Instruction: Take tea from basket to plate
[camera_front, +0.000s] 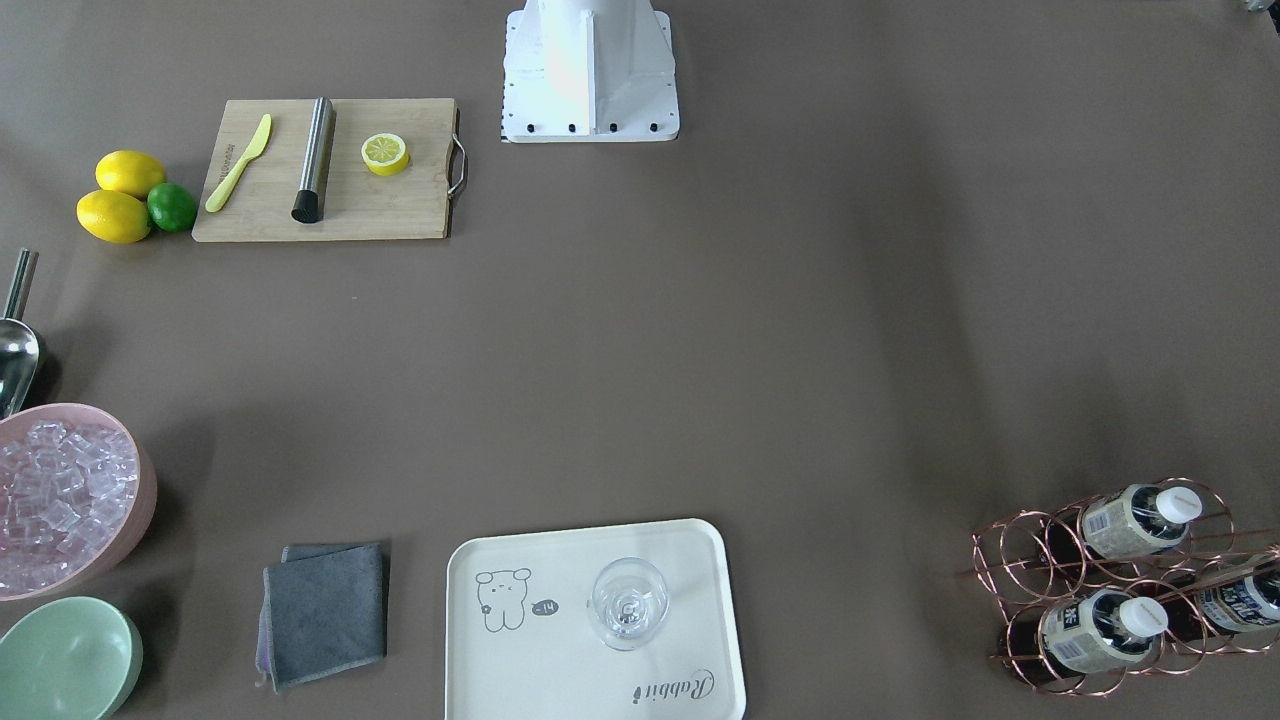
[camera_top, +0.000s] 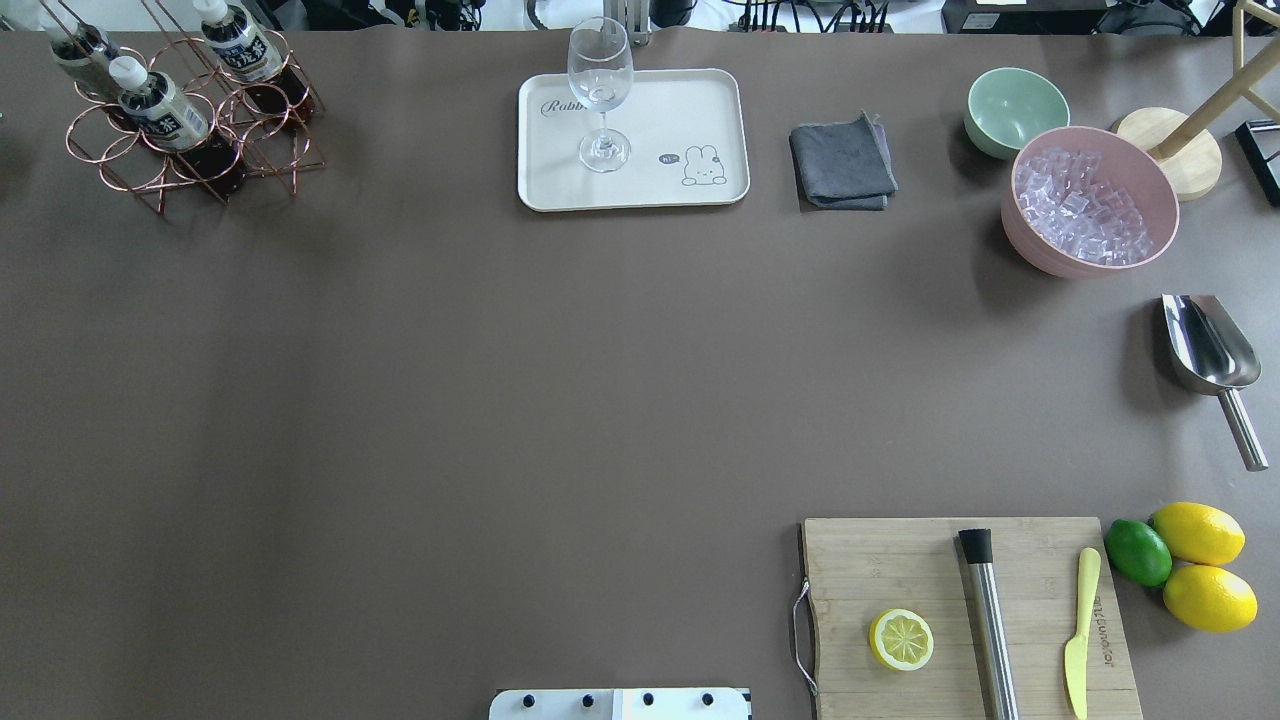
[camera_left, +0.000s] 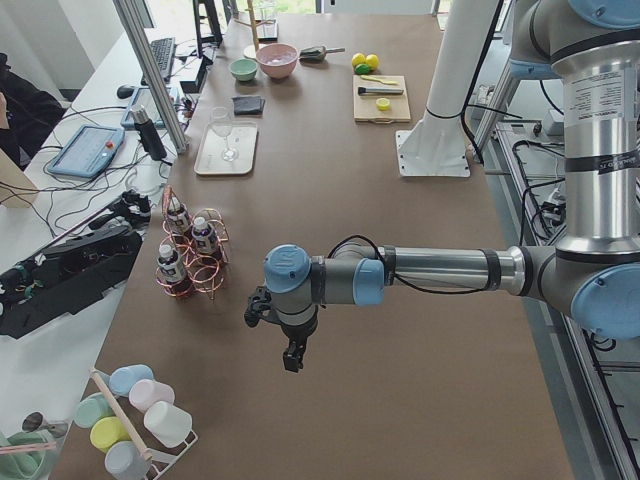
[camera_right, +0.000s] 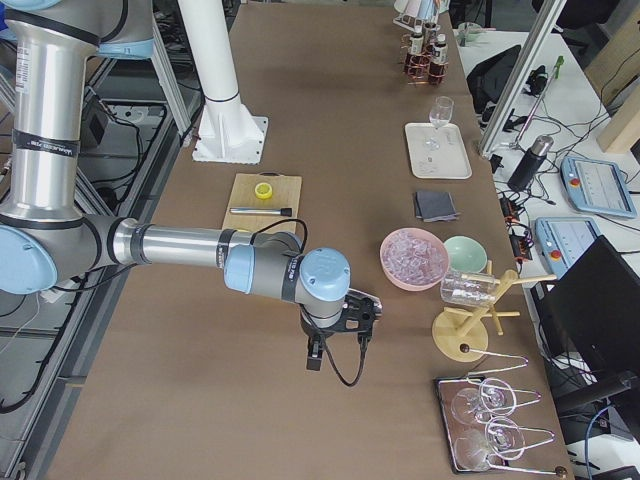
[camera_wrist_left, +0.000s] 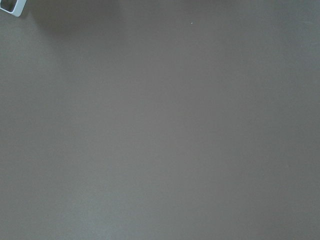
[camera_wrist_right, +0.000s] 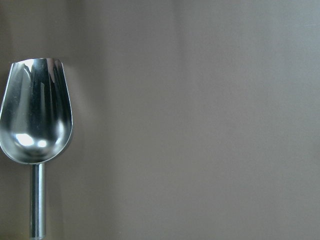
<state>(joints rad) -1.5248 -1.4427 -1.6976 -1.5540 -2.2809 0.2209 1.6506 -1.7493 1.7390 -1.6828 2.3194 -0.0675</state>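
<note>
Copper wire basket (camera_front: 1003, 548) holds three bottles in the front-facing view. The nearest tea (camera_front: 1098, 632) sits in a ring, well apart from the plate (camera_front: 560, 675), which carries only a wine glass (camera_front: 628, 603). Overhead, no arm is over the desk (camera_top: 400, 400), so the reach seems not yet begun. From the left end, the left gripper (camera_left: 291, 356) hangs apart from the basket, and I cannot tell if it is spread. From the right end, the right gripper (camera_right: 315, 357) is equally unclear. Next, the left arm probably must reach for one bottle.

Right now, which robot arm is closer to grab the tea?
Left. The left gripper hangs near the basket holding the tea bottles; the right gripper is at the table's other end, by the scoop.
</note>
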